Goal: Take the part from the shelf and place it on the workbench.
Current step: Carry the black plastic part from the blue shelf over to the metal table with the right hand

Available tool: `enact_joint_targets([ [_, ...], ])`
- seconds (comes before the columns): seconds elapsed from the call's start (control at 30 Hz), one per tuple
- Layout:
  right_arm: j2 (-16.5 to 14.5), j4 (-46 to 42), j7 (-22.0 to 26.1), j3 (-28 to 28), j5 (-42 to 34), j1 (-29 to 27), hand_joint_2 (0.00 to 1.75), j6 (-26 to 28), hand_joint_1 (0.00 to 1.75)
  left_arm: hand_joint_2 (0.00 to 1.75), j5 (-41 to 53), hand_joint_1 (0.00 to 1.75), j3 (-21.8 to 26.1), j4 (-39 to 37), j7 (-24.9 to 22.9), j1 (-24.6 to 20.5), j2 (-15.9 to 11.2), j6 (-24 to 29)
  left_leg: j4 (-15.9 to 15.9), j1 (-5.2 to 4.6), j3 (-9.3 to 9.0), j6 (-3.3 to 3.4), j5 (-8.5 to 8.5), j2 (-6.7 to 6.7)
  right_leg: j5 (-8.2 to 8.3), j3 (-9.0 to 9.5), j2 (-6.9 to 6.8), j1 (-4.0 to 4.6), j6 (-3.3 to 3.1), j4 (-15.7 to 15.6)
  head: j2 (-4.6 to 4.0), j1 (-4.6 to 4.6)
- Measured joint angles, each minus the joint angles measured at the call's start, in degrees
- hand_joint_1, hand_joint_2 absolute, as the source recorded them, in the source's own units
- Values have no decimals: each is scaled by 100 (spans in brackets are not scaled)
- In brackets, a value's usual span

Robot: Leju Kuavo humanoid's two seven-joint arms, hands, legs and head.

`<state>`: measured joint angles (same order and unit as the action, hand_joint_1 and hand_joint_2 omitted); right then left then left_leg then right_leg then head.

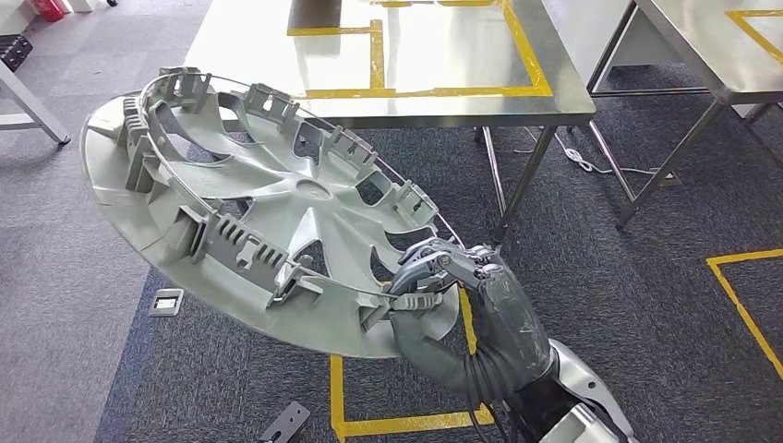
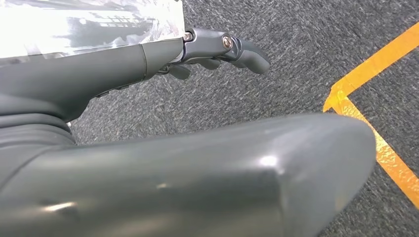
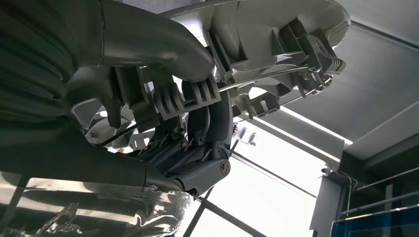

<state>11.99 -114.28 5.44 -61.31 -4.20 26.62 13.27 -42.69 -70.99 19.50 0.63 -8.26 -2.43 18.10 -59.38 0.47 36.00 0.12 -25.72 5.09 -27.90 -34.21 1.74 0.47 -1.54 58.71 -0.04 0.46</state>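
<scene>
The part is a large silver-grey wheel cover, held tilted in the air with its ribbed back and wire ring toward me. My right hand grips its lower right rim, fingers hooked over the clips. In the right wrist view the thumb and dark fingers clamp the same rim of the wheel cover. The steel workbench, marked with yellow tape, stands just beyond the cover. My left hand hangs over the carpet, fingers loosely extended, holding nothing.
A second steel table stands at the right. Yellow tape lines mark the grey carpet. A floor socket plate lies at the lower left, and a white cable trails under the bench.
</scene>
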Motion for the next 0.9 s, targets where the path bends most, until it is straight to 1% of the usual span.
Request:
enact_joint_targets([
  [0.63, 41, 1, 0, 22, 0, 12, 175, -23, 175, 175, 13, 0, 0, 0, 0, -6, 0, -11, 0, 0, 0, 4, -2, 0, -1, -1, 1, 0, 0, 0, 0, 0],
  [0.8, 44, 1, 0, 22, 0, 13, 175, -24, 175, 175, 14, 0, 0, -2, 0, -7, 0, -11, -8, -17, 1, 16, -10, 0, -2, 0, 1, -18, 14, -6, 0, -1],
  [0.9, 44, 1, 0, 22, 0, 13, 175, -24, 175, 175, 19, 0, 0, -7, -1, -8, -1, -16, -15, -33, 1, 34, -19, 0, -7, 1, 2, -34, 32, -6, 0, -1],
])
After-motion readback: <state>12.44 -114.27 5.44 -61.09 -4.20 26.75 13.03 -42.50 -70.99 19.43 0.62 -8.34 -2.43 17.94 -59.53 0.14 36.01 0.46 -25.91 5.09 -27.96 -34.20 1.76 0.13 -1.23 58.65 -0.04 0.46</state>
